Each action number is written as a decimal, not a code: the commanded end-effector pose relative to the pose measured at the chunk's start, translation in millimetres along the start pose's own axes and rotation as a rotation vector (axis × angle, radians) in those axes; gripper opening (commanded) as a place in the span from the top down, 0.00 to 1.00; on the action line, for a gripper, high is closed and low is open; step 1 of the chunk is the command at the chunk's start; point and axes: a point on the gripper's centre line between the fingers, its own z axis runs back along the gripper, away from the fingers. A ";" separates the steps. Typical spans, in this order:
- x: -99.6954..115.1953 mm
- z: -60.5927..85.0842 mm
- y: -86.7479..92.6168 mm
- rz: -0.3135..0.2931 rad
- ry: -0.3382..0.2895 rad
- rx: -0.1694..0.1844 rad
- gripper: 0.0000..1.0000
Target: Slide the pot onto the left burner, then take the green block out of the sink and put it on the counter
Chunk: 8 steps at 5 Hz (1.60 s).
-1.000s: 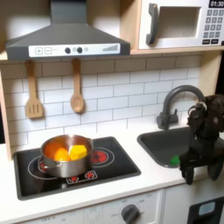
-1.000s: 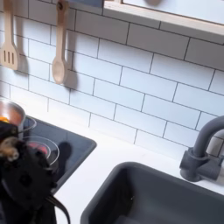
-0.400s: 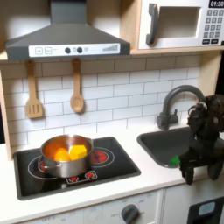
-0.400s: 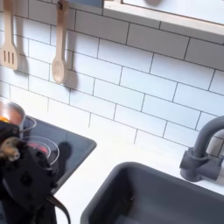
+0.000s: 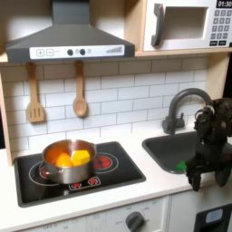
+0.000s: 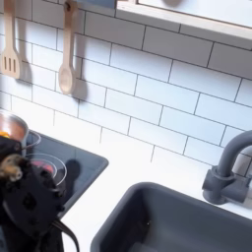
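In the first exterior view the steel pot (image 5: 68,160) with orange-yellow pieces stands on the left part of the black cooktop (image 5: 118,172), over the left burner ring. A bit of the green block (image 5: 182,167) shows at the front edge of the dark sink (image 5: 172,145). My gripper (image 5: 193,175) hangs just right of it, fingers pointing down; whether they hold the block is too small to tell. The cream counter (image 5: 159,188) runs along the front. In the second exterior view the black arm (image 6: 30,202) is at the bottom left, beside the pot's rim (image 6: 10,126).
A dark arched faucet (image 5: 177,104) stands behind the sink, also in the second exterior view (image 6: 228,172). Two wooden utensils (image 5: 80,95) hang on the tiled wall. A range hood (image 5: 68,41) and a microwave (image 5: 186,24) sit above.
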 end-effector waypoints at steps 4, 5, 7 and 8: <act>61.7 -8.6 -11.0 -0.062 -0.067 -0.057 0.00; 71.3 -15.3 -10.9 -0.079 -0.065 -0.062 0.00; 92.1 -26.7 -10.8 -0.113 -0.049 -0.067 0.00; 106.7 -30.7 -14.7 -0.128 -0.037 -0.076 0.00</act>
